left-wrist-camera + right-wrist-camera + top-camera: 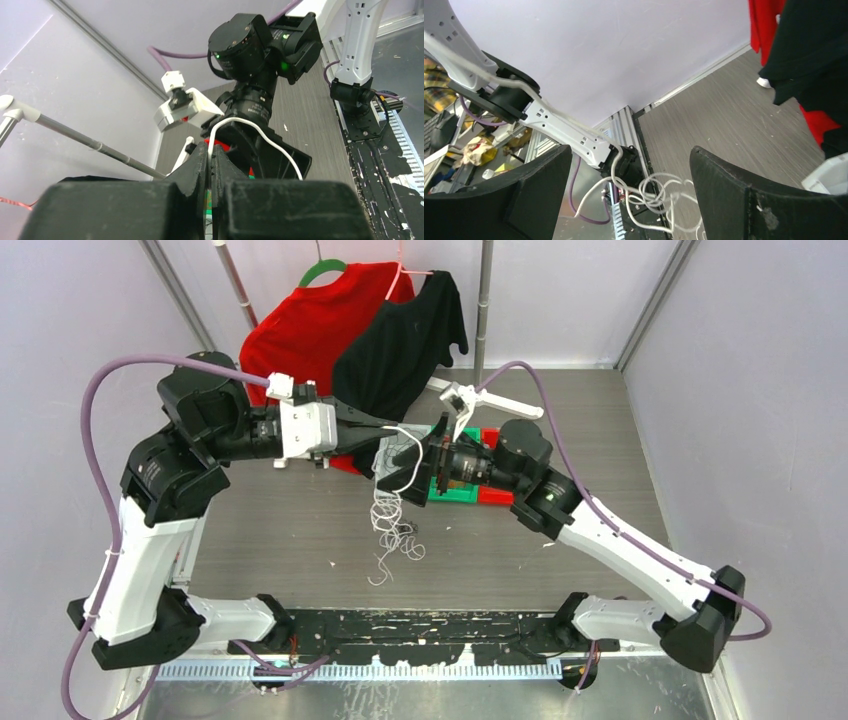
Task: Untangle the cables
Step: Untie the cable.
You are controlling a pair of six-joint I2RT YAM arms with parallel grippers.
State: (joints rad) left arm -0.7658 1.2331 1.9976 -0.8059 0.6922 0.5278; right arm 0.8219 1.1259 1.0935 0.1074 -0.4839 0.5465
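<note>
A grey wood-grain counter fills the frame between pale walls. The left arm rises at lower left and elbows toward centre, jaws clenched on the white cable. The right arm mirrors it from lower right, jaws released wide. A red shirt and a black shirt hang at upper centre. The cable drops from centre frame into a tangle on the counter.

arms: 2 | white cable tangle: 1 | shirts: 2, red shirt, black shirt

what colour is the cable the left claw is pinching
White. The cable shows best in the left wrist view.
</note>
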